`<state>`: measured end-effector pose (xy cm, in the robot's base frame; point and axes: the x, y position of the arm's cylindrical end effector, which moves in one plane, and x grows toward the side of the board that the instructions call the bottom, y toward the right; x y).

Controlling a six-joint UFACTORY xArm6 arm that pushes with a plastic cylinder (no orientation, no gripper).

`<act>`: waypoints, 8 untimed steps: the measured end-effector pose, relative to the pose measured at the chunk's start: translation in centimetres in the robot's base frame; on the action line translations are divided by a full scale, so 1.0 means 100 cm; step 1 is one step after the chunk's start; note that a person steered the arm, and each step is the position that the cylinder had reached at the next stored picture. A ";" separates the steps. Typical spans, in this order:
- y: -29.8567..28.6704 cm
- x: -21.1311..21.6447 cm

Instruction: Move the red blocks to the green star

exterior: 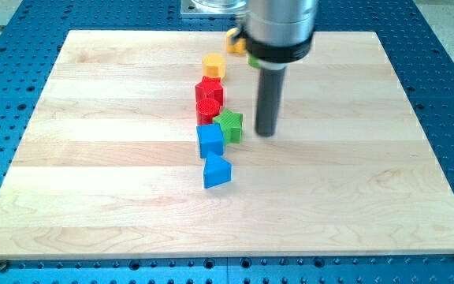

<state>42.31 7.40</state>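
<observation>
Camera view showed two red blocks stacked in a short line near the board's middle, a little toward the view's top. The upper red block looked star-like, though I could not be sure of its shape; the lower red block touched it from below and had a ribbed, roughly round top. The green star sat just to the lower right of that lower red block, touching or all but touching it.

My tip stood on the board just to the right of the green star, with a thin gap between them. I carried no pincer, only the dark rod, so there was nothing released or clenched to tell of.

Below the red pair lay a blue cube, its right side against the green star. Further toward the view's bottom was a blue wedge, close under the cube. Above the red blocks sat an orange block, roughly hexagonal. Near the board's top edge a yellow block and a second green block showed only partly, hidden behind my arm's body. All rested on the wooden board.
</observation>
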 end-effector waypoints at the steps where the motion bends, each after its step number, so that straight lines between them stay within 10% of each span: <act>1: -0.019 -0.025; 8: -0.211 0.028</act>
<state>45.14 -13.71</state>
